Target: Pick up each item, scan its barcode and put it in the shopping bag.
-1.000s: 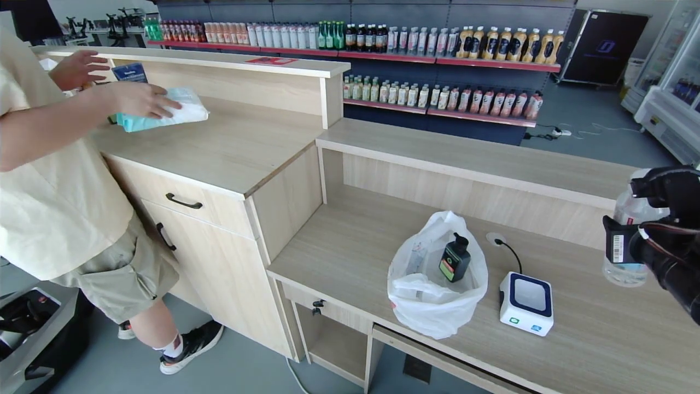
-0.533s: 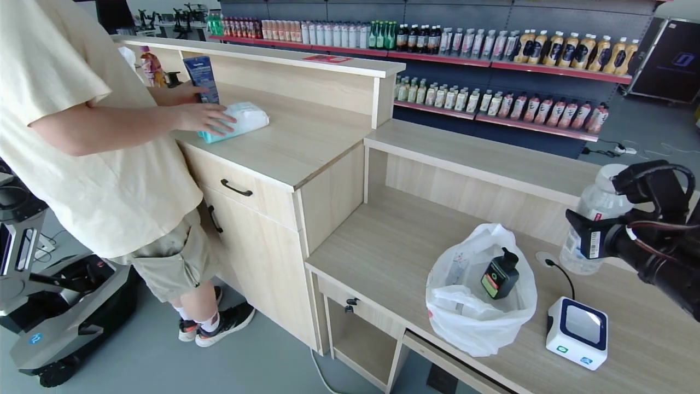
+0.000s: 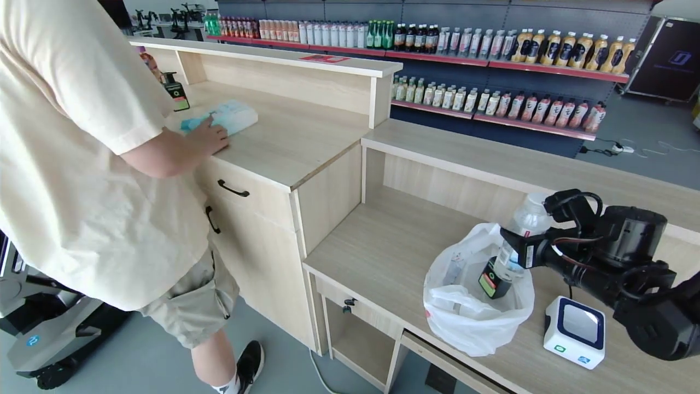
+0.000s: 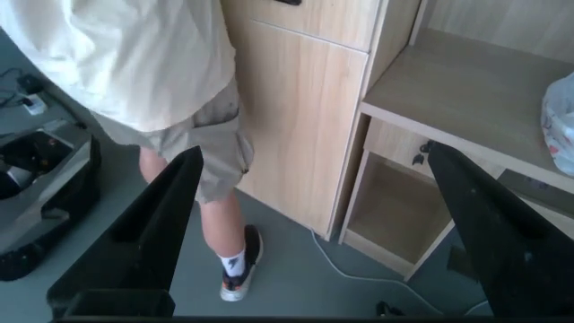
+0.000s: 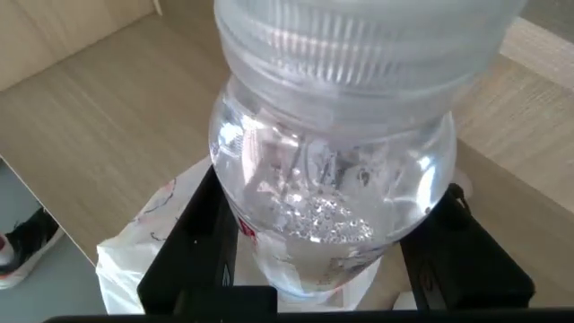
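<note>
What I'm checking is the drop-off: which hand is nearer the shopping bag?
Right. The right hand holds a bottle over the shopping bag; the left hand is off the counter.

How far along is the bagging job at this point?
Done: one pump bottle sits in the bag. In hand: the right gripper holds a water bottle over the bag. Left: a pack and a second pump bottle wait on the upper counter.

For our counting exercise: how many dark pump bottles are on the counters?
2. One pump bottle is in the shopping bag on the lower counter; the other pump bottle is on the raised counter. The person may hide more.
</note>
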You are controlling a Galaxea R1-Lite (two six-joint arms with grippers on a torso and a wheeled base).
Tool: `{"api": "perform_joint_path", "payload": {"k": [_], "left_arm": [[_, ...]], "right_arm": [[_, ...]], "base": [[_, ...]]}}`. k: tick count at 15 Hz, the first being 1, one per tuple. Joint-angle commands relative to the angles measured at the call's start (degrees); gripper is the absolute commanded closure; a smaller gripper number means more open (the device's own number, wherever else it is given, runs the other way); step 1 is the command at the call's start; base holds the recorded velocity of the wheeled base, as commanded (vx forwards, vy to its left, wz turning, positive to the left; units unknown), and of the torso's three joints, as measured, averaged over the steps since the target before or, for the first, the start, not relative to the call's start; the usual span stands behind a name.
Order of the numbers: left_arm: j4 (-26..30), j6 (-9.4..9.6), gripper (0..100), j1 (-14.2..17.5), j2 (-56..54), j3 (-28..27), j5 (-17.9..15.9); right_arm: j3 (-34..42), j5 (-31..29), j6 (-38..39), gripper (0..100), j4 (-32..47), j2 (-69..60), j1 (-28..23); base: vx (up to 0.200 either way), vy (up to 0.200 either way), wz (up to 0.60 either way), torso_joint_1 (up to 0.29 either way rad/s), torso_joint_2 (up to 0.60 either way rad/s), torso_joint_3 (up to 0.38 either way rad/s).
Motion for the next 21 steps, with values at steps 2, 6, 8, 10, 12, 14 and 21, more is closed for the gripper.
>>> {"api": "perform_joint_path", "payload": {"k": [2,6,8,10,12,14,21], "left_arm": [[-0.01,0.00,0,0.00,0.00,0.01,0.03],[-0.01,0.00,0,0.00,0.00,0.01,0.03],[-0.01,0.00,0,0.00,0.00,0.01,0.03],[-0.01,0.00,0,0.00,0.00,0.01,0.03],[-0.01,0.00,0,0.00,0.00,0.01,-0.06],[-0.01,0.00,0,0.00,0.00,0.01,0.03],[-0.01,0.00,0,0.00,0.00,0.01,0.03]], "right_arm": [[-0.99,1.12,0.10,100,-6.96,14.19,2.64],[-3.36,1.20,0.10,100,-13.02,21.31,3.52],[-4.94,1.64,0.10,100,-14.34,23.50,3.61],[-5.65,1.91,0.19,100,-15.13,25.44,3.52],[-6.35,1.99,0.19,100,-16.54,27.63,3.52],[-7.23,1.99,0.19,100,-16.98,29.39,3.79],[-7.93,1.99,0.28,100,-17.50,31.85,3.87]], "base": [[0.000,0.000,0.00,0.000,0.00,0.000],[0.000,0.000,0.00,0.000,0.00,0.000],[0.000,0.000,0.00,0.000,0.00,0.000],[0.000,0.000,0.00,0.000,0.00,0.000],[0.000,0.000,0.00,0.000,0.00,0.000],[0.000,0.000,0.00,0.000,0.00,0.000],[0.000,0.000,0.00,0.000,0.00,0.000]]}}
